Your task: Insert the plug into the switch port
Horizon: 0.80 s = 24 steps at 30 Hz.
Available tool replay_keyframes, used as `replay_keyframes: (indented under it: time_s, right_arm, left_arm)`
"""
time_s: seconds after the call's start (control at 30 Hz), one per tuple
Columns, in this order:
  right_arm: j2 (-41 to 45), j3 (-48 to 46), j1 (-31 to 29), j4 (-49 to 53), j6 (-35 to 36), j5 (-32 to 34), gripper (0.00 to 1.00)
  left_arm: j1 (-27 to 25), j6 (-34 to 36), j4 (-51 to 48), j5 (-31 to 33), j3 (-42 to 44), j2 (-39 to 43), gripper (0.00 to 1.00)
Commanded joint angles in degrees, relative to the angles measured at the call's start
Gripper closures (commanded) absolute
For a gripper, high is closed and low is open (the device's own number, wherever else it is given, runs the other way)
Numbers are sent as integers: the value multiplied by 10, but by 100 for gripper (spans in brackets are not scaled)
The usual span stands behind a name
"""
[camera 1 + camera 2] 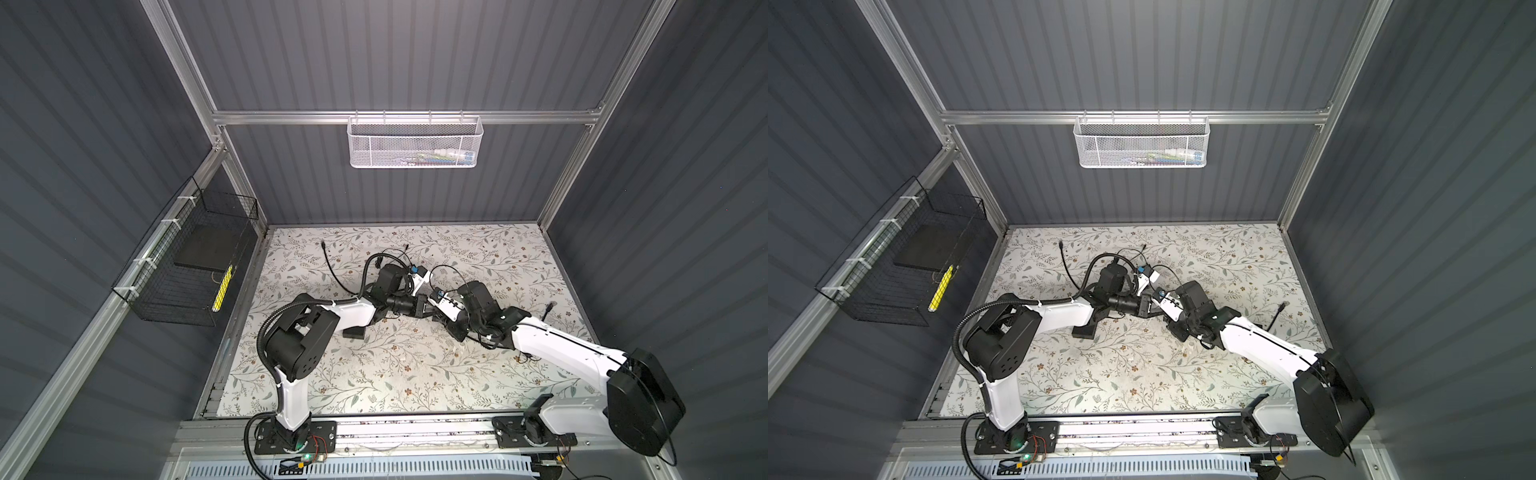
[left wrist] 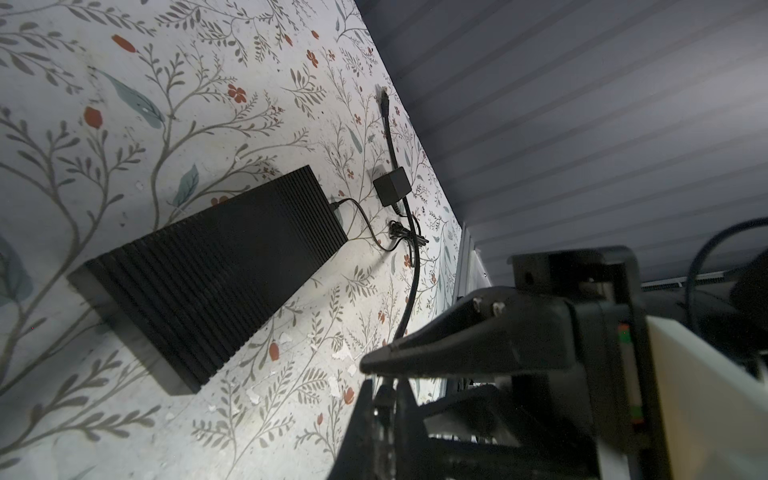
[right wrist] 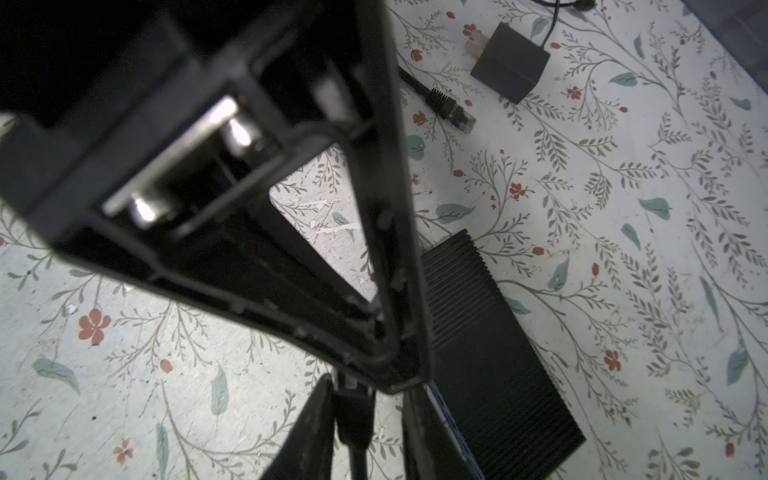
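Note:
The black ribbed switch (image 2: 216, 270) lies flat on the floral table; its ports are not visible. A second black box shows in the right wrist view (image 3: 490, 353) and pokes out from under the left arm in both top views (image 1: 354, 331) (image 1: 1084, 330). My left gripper (image 2: 384, 386) is shut on the plug (image 2: 384, 401) of a black cable, well above the table. My right gripper (image 3: 365, 399) meets it tip to tip. Its jaws straddle the same plug (image 3: 353, 419), which rests against one finger with a gap to the other. The two grippers meet at mid-table (image 1: 428, 312).
A black power adapter (image 3: 509, 62) with a thin cord to the switch lies near the cable's free plug (image 3: 451, 110). Another loose cable end (image 1: 550, 307) rests at the right. A white mesh basket (image 1: 415, 141) hangs on the back rail, a black wire basket (image 1: 187, 266) on the left wall.

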State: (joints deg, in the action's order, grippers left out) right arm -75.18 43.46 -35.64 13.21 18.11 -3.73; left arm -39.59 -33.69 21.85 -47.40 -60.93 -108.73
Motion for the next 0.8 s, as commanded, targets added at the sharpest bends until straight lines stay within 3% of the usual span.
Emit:
replay_keyframes:
  time_s: [0.0,0.33,0.4,0.57,0.67,0.77]
  right_arm:
    - [-6,-7,-2,-9,-6,-2,78]
    - [-3,-6,-3,-7,-11,-1,99]
    - [1,-7,-2,-5,-11,6,100]
    - [17,-21,3,0,-20,52,100]
    - [21,-26,31,3,-48,83,100]
    - [14,-22,70,11,-66,113,100]
  left_arm:
    - [0,5,-7,-6,-10,-1,100]
    - [2,8,-7,4,-4,5,100]
    - [19,15,-15,13,-1,13,85]
    - [80,38,-43,40,-4,54,63]
    - [87,76,-103,64,-37,62,60]
    - [87,68,-101,62,-47,54,60]
